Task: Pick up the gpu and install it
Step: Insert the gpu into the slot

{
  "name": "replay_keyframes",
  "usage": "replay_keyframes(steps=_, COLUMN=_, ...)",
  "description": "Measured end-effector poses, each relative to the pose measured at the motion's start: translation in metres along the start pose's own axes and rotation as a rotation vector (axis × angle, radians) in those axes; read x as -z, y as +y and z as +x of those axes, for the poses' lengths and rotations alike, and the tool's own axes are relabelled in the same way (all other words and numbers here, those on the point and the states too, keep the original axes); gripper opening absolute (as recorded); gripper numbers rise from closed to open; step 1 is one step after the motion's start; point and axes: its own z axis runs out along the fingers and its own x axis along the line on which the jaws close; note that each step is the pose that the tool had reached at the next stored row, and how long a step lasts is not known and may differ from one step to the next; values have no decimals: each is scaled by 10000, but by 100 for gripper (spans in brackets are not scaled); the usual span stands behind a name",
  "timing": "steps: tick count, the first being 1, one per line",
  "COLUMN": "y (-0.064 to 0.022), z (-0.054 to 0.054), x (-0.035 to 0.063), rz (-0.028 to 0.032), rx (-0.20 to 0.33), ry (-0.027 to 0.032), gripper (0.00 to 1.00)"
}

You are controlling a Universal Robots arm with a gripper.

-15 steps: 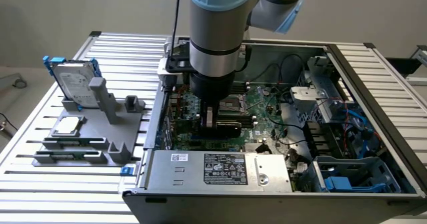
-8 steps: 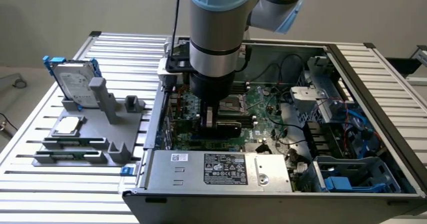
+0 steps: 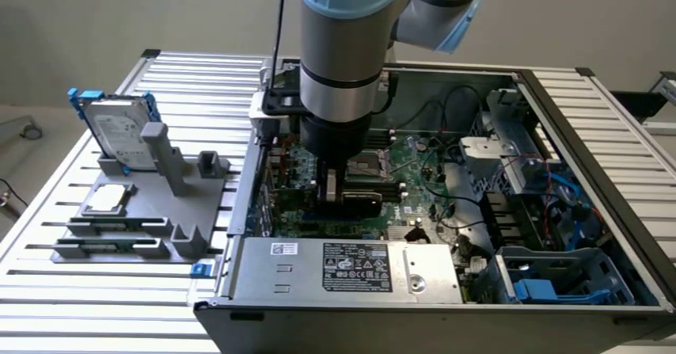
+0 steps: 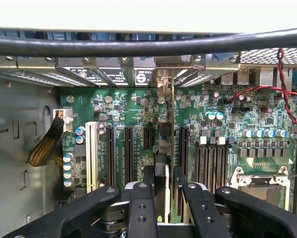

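Note:
The gpu (image 3: 354,205) stands on edge inside the open computer case (image 3: 591,132), low over the green motherboard (image 3: 417,176). My gripper (image 3: 343,189) reaches straight down from the arm and is shut on it. In the wrist view the gpu (image 4: 162,148) shows edge-on as a thin card between my two black fingers (image 4: 148,186). It runs along the row of black expansion slots (image 4: 111,156), and its silver bracket (image 4: 164,82) is at the case's rear wall. My gripper (image 4: 163,196) holds the card's near end. I cannot tell whether the card sits in a slot.
A silver hard drive with blue rails (image 3: 114,128) stands on a grey fixture (image 3: 158,219) at the exterior view's left, outside the case. The power supply (image 3: 349,267) fills the near corner. A black cable (image 4: 138,44) and red-black wires (image 4: 287,94) cross near the CPU socket (image 4: 260,178).

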Motion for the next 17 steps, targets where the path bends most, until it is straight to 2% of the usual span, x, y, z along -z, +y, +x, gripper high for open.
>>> replay_keyframes(steps=7, y=2, z=1, x=3, rz=-12, rx=-3, ry=6, gripper=26)
replay_keyframes(steps=8, y=2, z=1, x=3, rz=-7, rx=-2, ry=6, gripper=27)
replay_keyframes(steps=9, y=1, z=1, x=3, rz=-3, rx=-1, ry=5, gripper=34)
replay_keyframes(steps=11, y=0, z=1, x=3, rz=-3, rx=0, ry=6, gripper=34)
replay_keyframes(steps=12, y=0, z=1, x=3, rz=-3, rx=0, ry=4, gripper=41)
replay_keyframes(steps=17, y=0, z=0, x=2, rz=-3, rx=0, ry=4, gripper=41)
